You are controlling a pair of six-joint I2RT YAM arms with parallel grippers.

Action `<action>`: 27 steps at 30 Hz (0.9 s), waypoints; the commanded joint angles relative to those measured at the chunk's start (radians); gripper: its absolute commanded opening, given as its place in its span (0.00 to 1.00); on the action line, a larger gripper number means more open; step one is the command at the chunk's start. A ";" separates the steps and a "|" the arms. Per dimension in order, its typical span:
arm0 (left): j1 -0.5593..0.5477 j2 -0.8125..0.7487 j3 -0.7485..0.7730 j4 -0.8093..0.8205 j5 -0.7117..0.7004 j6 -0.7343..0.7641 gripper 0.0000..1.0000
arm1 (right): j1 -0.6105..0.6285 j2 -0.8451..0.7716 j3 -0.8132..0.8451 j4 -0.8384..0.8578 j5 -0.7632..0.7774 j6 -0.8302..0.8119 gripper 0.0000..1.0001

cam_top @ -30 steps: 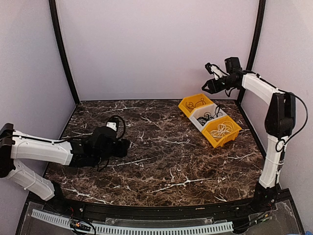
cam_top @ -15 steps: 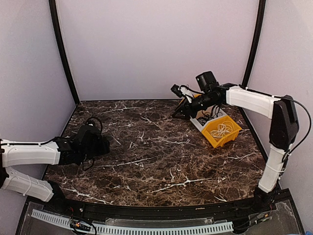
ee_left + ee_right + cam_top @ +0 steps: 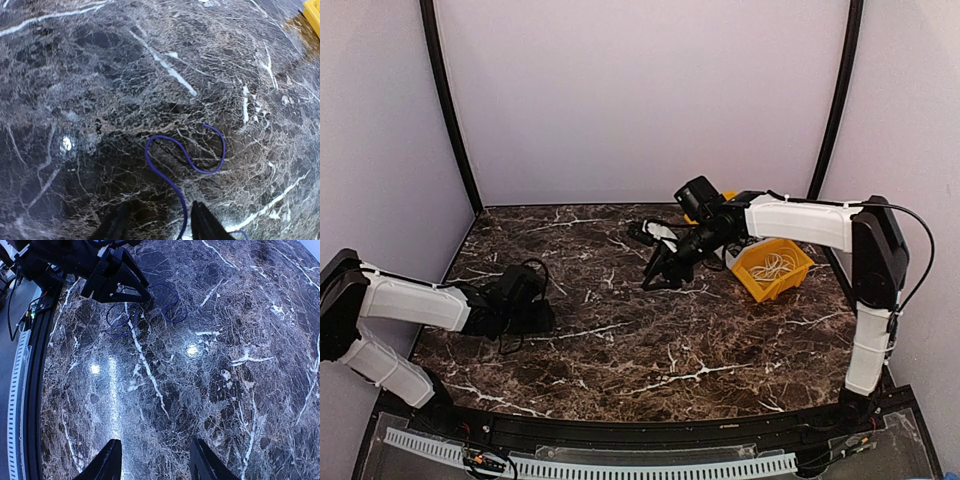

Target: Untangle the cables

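A thin dark blue cable (image 3: 186, 159) lies in loose curves on the marble table. It runs down between the fingertips of my left gripper (image 3: 162, 227), close to the right finger (image 3: 206, 224), and the jaws stand apart without pinching it. In the right wrist view the same cable loops (image 3: 169, 306) lie beside the left gripper (image 3: 134, 290). My right gripper (image 3: 157, 465) is open over bare marble, nothing between its fingers. From above, the left gripper (image 3: 542, 318) is low at the table's left and the right gripper (image 3: 652, 280) is near the middle. A white cable (image 3: 775, 264) lies coiled in a yellow bin (image 3: 756, 285).
The yellow bin stands at the right rear, and the right forearm (image 3: 790, 220) hides what is behind it. A corner of a yellow bin (image 3: 312, 11) shows in the left wrist view. The table's near edge has a black rail (image 3: 31, 370).
The right arm has swung from above the bins leftward and down toward the table's middle. The left gripper drew back to the left, then shifted slightly right, and its jaws narrowed somewhat.
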 commanded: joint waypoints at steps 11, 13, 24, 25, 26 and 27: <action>0.005 0.136 0.046 0.295 0.235 0.241 0.02 | 0.014 -0.011 -0.046 0.009 -0.011 -0.045 0.47; 0.005 0.168 0.055 0.362 0.301 0.275 0.00 | 0.014 -0.013 -0.046 0.007 -0.012 -0.045 0.47; 0.004 0.262 0.109 0.484 0.620 0.340 0.21 | 0.014 -0.027 -0.110 0.034 0.049 -0.084 0.47; 0.004 0.260 0.118 0.451 0.591 0.345 0.27 | 0.014 -0.017 -0.105 0.033 0.052 -0.088 0.47; 0.004 0.248 0.125 0.402 0.538 0.355 0.34 | 0.014 -0.006 -0.098 0.031 0.054 -0.089 0.47; 0.005 0.222 0.122 0.390 0.498 0.363 0.37 | 0.014 0.006 -0.088 0.029 0.055 -0.085 0.47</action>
